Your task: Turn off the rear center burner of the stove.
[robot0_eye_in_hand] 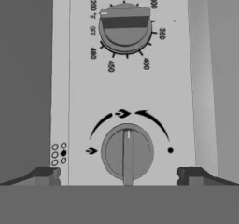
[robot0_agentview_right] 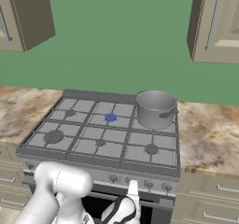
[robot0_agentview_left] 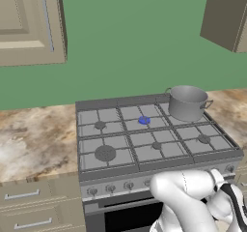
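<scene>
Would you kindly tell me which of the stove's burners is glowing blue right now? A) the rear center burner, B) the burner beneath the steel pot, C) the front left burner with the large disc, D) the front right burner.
A: the small round blue-glowing cap sits in the middle of the back row of the wide grey metal gas stove, left of the grey steel pot; the other visible caps are plain grey.

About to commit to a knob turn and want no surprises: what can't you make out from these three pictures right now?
- Tool, hand view: just the two tips show, spread wide apart.
- Knob between the tips: the diagram beside it has one dot filled, but I can't tell which burner it marks.
- Stove knob row, left base view: right part hidden by the arm.
- Pot, right base view: covers the burner beneath.
- Rear center burner: glows blue.
</scene>
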Robot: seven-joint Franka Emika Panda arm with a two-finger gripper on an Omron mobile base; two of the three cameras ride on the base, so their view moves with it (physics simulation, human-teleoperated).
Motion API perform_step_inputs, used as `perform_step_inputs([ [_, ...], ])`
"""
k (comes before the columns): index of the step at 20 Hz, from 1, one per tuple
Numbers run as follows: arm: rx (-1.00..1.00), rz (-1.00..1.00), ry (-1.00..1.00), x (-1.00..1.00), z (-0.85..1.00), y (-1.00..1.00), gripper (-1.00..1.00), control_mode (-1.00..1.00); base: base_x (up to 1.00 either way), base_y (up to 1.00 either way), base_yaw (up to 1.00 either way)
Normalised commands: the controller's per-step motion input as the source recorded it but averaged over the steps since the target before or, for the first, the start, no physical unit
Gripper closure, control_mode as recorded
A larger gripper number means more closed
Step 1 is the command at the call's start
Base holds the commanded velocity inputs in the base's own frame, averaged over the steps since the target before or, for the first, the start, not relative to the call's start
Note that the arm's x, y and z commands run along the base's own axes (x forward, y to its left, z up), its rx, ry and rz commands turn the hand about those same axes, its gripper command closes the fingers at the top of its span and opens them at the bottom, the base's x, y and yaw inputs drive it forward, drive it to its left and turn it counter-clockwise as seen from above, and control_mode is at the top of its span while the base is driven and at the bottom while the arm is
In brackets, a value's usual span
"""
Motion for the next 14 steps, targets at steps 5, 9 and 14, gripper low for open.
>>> perform_step_inputs([
  [5,0.00,-0.03,0.00,0.01,0.00,0.13,-1.00,-1.00,0.00,0.00,0.00],
  [9,0.00,-0.02,0.00,0.00,0.00,0.18,-1.00,-1.00,0.00,0.00,0.00],
  [14,0.00,-0.03,0.00,0.00,0.05,0.08,-1.00,-1.00,0.00,0.00,0.00],
])
